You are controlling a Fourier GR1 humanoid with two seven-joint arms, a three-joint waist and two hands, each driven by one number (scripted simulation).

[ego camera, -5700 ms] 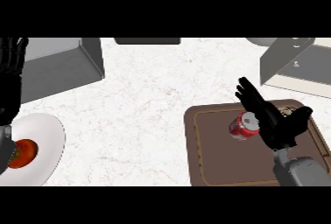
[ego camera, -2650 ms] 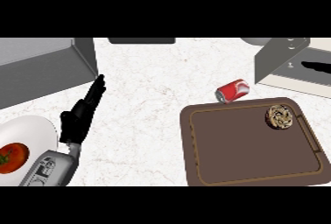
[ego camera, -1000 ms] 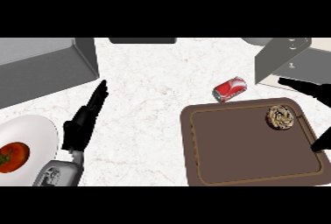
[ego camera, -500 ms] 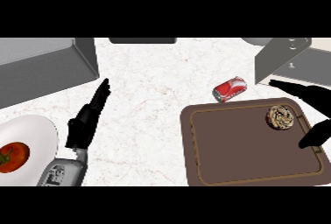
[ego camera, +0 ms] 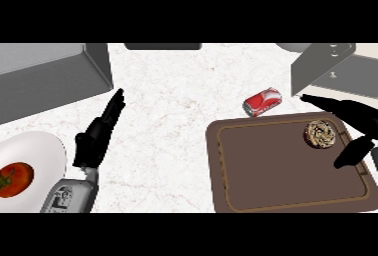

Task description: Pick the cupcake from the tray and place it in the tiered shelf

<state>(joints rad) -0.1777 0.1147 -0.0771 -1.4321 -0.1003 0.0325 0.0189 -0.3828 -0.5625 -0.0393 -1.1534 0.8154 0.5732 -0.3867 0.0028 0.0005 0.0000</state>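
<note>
The cupcake (ego camera: 322, 134), seen from above as a brown swirled round, sits in the far right corner of the brown tray (ego camera: 273, 170). My right hand (ego camera: 353, 120) comes in from the right edge, open, with straight fingers stretched above and behind the cupcake and the thumb hanging to its right; it does not touch the cupcake. The grey tiered shelf (ego camera: 328, 67) stands at the back right, just beyond that hand. My left hand (ego camera: 98, 134) is open at the left, fingers pointing away over the counter, holding nothing.
A red soda can (ego camera: 263, 101) lies on its side just behind the tray's far edge. A white plate (ego camera: 29, 150) with a tomato (ego camera: 13, 178) is at the lower left. A large grey box (ego camera: 48, 75) fills the back left.
My right hand has come in from the right edge and spread over the tray's far right corner, nearing the cupcake. The left hand has barely shifted.
</note>
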